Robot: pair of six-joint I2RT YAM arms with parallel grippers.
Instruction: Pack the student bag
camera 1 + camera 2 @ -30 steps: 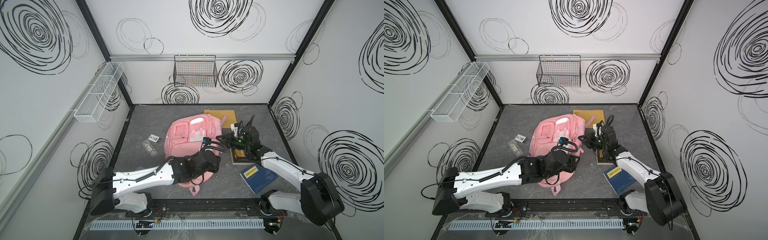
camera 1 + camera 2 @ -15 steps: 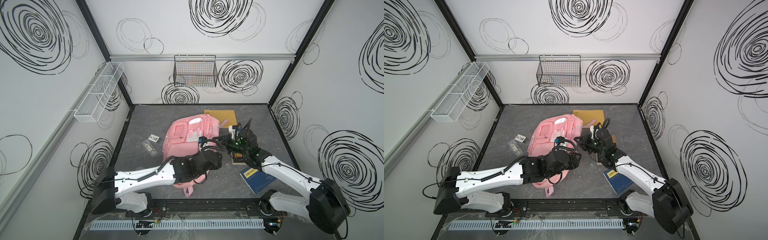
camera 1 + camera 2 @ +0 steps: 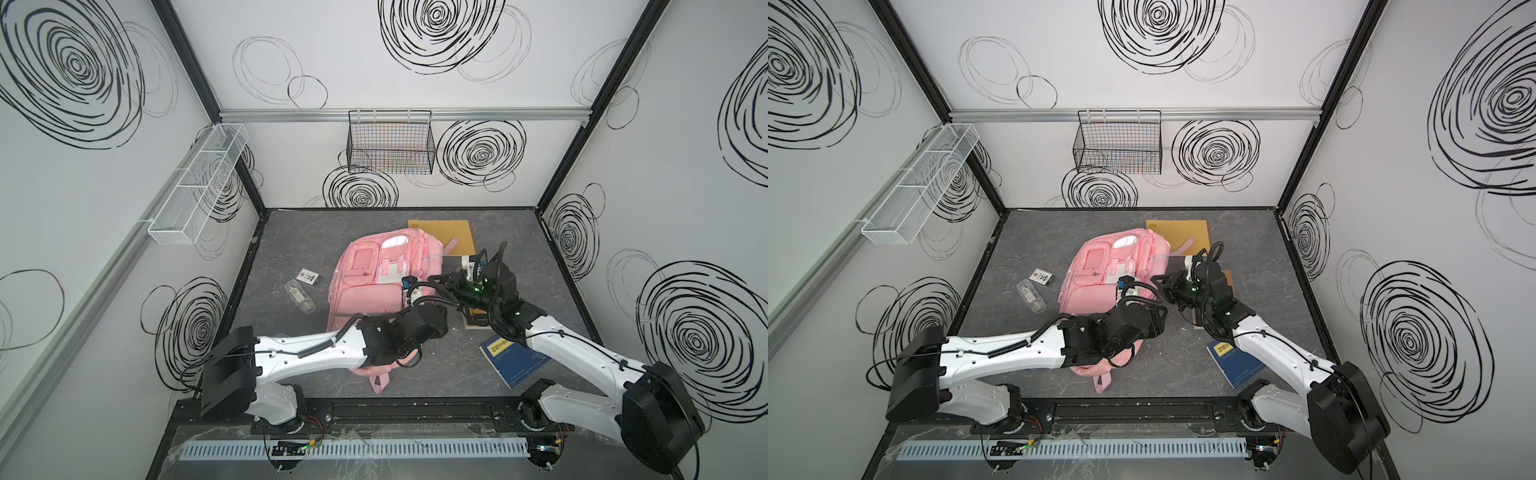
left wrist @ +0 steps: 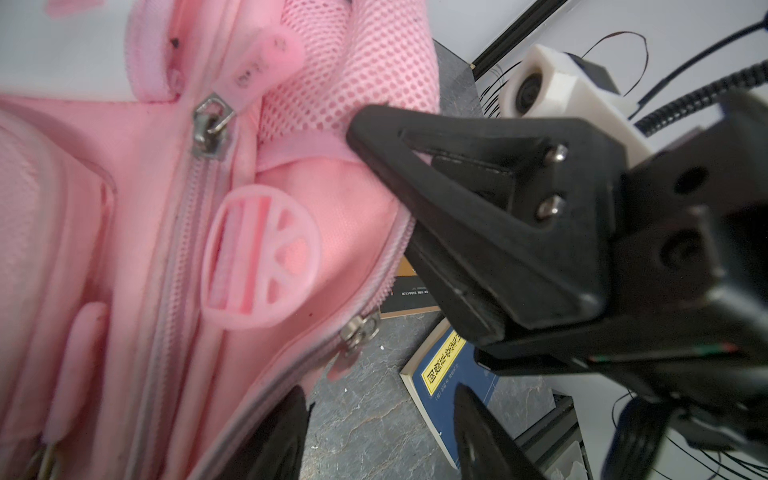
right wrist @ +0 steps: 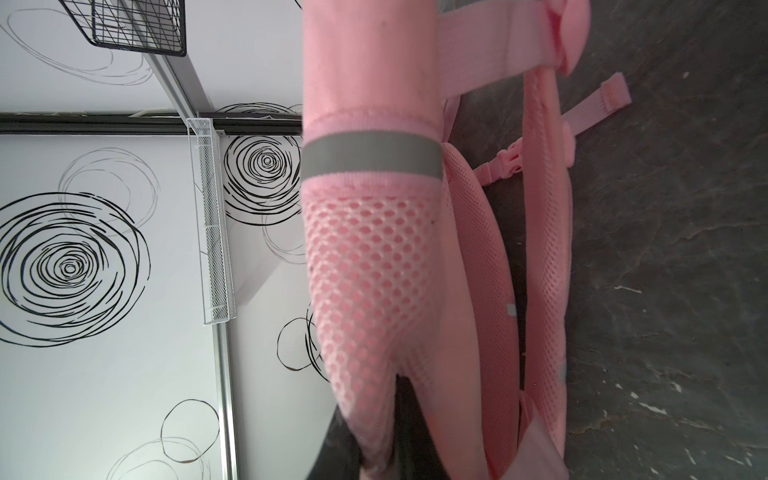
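Jaws of the right gripper [image 4: 370,131] were clamped on the mesh side of the student bag [image 3: 365,291], lying mid-way across the table [image 3: 291,237]. The left gripper [image 4: 376,401] stood parted, empty, beside its zipped edge. Tan envelope [image 3: 446,235] lay behind, blue book [image 3: 513,359] by the right forearm. Both arms stretched low, inward.

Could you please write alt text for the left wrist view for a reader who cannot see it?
The right hand pinches the mesh side of the pink student bag, close to a zip with a round pink pull tab. Beyond the open, empty left hand lies a blue book on the grey table.
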